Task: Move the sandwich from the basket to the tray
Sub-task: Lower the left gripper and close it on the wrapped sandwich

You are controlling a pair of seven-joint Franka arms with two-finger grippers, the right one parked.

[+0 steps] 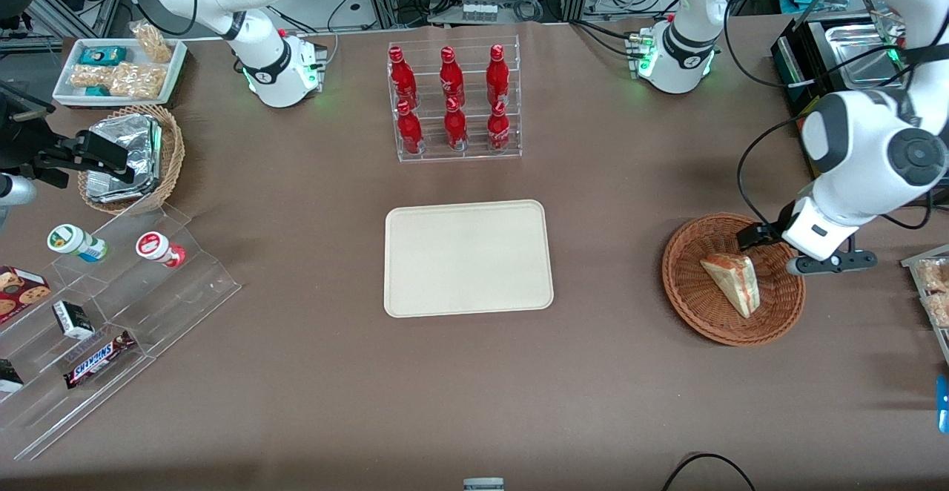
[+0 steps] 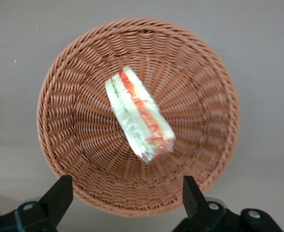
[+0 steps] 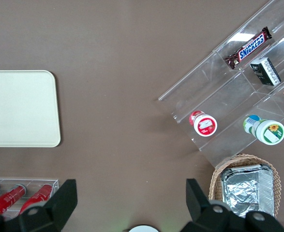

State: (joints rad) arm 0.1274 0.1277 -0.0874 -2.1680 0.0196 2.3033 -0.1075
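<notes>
The sandwich [image 1: 734, 282], a pale wedge in clear wrap with orange-red and green layers, lies in the wide brown wicker basket [image 1: 683, 283] toward the working arm's end of the table. The left wrist view looks down on the sandwich [image 2: 139, 116] in the middle of the basket [image 2: 59, 121]. My left gripper [image 1: 775, 248] hovers above the basket's rim; it is open and empty, its fingertips [image 2: 60, 191] wide apart in the left wrist view [image 2: 125, 198]. The cream-beige tray [image 1: 467, 257] lies bare at mid-table and also shows in the right wrist view [image 3: 21, 108].
A clear rack of red bottles [image 1: 454, 101] stands farther from the front camera than the tray. Toward the parked arm's end are a stepped acrylic shelf [image 1: 148, 305] with snacks, a tan basket of foil packets [image 1: 133, 157] and a white tray of snack bags [image 1: 118, 68].
</notes>
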